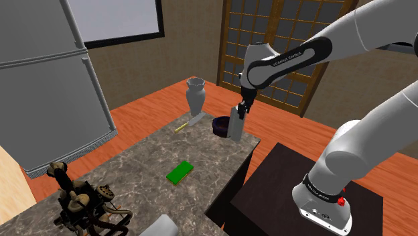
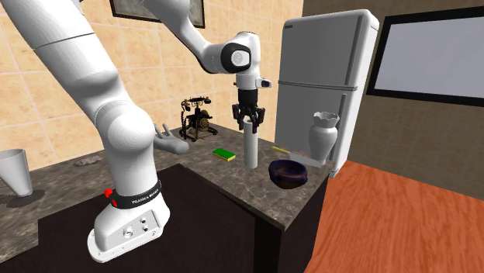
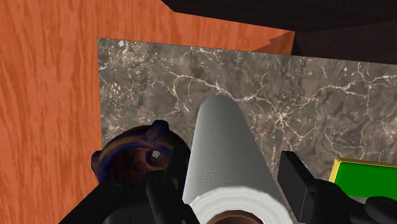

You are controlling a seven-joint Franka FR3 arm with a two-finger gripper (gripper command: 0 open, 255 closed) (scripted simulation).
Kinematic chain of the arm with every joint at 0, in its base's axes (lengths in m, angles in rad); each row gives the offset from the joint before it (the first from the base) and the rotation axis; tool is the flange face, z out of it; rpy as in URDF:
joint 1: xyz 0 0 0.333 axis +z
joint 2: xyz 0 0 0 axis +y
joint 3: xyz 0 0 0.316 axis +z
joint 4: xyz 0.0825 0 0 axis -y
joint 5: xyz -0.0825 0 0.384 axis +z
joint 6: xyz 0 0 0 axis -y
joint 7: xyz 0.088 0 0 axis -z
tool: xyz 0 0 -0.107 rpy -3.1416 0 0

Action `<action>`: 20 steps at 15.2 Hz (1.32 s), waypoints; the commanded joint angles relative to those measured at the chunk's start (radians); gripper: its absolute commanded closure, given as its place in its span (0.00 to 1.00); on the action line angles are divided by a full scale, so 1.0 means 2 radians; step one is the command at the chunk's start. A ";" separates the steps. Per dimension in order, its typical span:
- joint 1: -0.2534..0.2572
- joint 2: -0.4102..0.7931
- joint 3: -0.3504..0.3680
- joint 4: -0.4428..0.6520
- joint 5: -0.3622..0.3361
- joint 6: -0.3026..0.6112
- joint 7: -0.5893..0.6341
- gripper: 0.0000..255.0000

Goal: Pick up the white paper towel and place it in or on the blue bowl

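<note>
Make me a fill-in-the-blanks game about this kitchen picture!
1. The roll stands ____ on the counter, beside the bowl.
2. The gripper is at the roll's ____ end.
3. The flat sponge is coloured ____.
Missing words: upright; top; green.

Shoulder view looks down from beside the stand [image 1: 281, 171] toward ten o'clock over the marble counter [image 1: 134, 167]. Second exterior view faces its end, near. Wrist view hangs close above the paper towel roll [image 3: 226, 153] and blue bowl [image 3: 130, 159], which all share.
</note>
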 commanded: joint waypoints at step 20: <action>-0.017 0.133 -0.035 0.284 0.013 -0.150 -0.066 1.00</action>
